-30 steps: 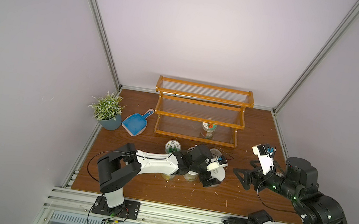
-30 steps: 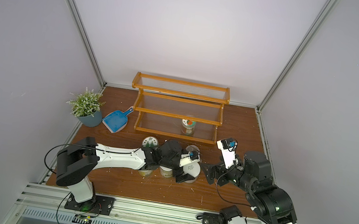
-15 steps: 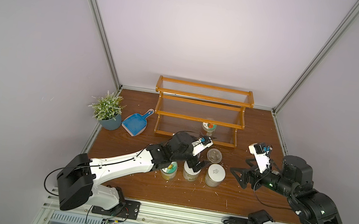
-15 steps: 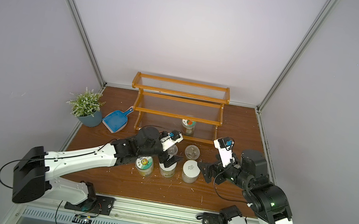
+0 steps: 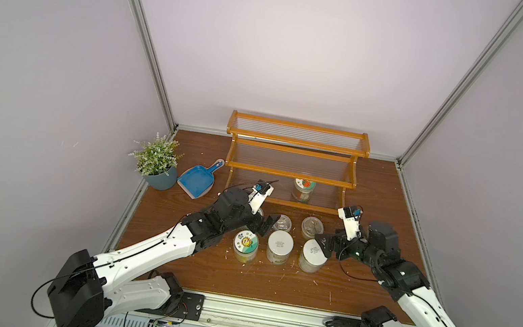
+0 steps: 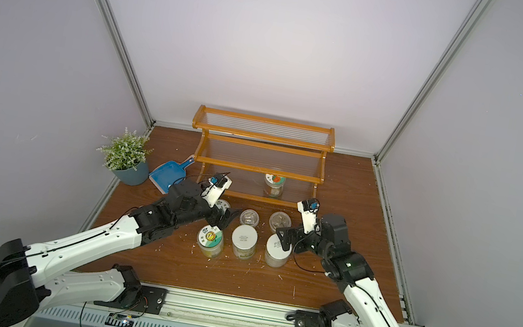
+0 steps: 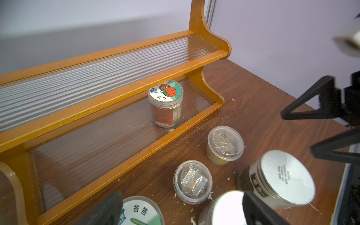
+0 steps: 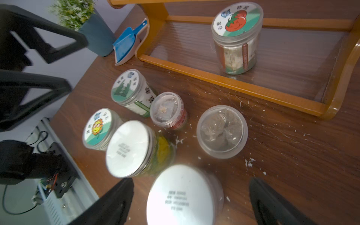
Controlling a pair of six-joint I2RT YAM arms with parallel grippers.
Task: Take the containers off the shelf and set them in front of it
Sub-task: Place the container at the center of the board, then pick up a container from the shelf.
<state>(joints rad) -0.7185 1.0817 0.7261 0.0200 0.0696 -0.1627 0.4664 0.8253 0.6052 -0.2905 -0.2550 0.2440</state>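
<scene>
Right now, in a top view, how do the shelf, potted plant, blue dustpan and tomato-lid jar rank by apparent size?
1. shelf, by far the widest.
2. potted plant.
3. blue dustpan, only a little smaller than the plant, so that pair is close.
4. tomato-lid jar, on the shelf's lowest tier.

1. Three plain, pale lilac-grey walls close in the space: back wall [image 5: 288, 51], left wall [image 5: 37, 65], right wall [image 5: 520, 159].
2. Silver metal posts [image 5: 141, 35] rise in both rear corners.
3. The bench [image 5: 269, 286] is dark brown wood grain, dotted with white flecks.
4. A silver rail [image 5: 264, 317] borders its near edge.
5. The light is soft and brightest mid back wall.
6. A potted plant [image 5: 157, 162] and a blue dustpan [image 5: 197, 181] sit near the left wall.
</scene>
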